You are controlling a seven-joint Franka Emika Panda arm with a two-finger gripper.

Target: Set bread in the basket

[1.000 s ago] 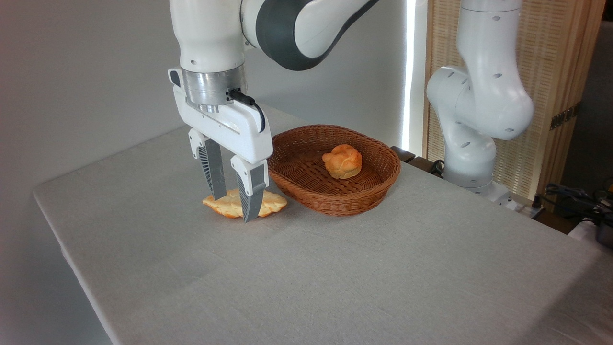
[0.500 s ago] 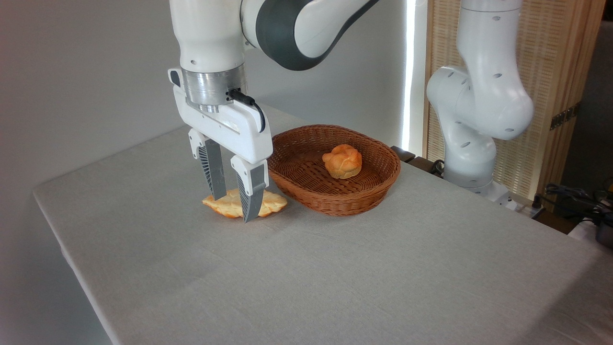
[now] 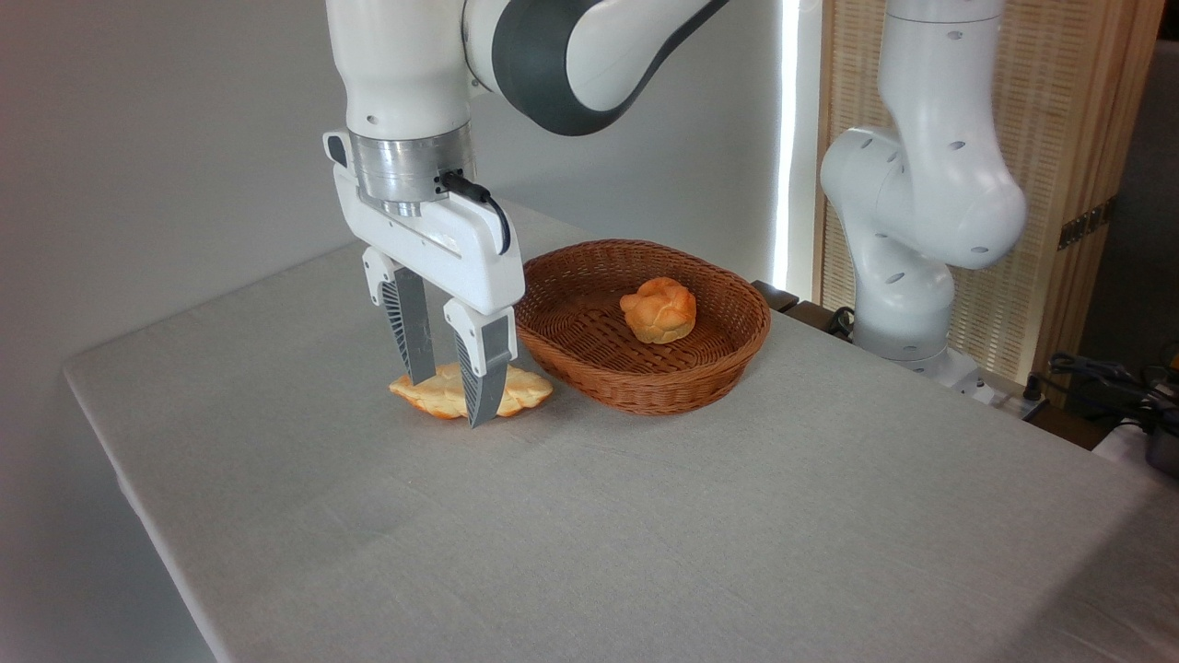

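The bread [image 3: 525, 387] is a flat, pale golden loaf with lumpy orange-brown edges, lying on the table just left of the basket [image 3: 645, 387]. My gripper [image 3: 449, 403] is over the loaf's middle, open. The fingers hover above the loaf, with both tips well clear of the tablecloth. The loaf rests flat on the cloth. The basket is a shallow oval of reddish-brown wicker, its near rim a little right of the gripper.
A small round knotted bun [image 3: 658, 309] sits inside the basket. The robot's white base column [image 3: 907, 276] stands behind the table's right side, with cables [image 3: 1105, 387] beyond it. The table's left edge [image 3: 138, 497] runs diagonally.
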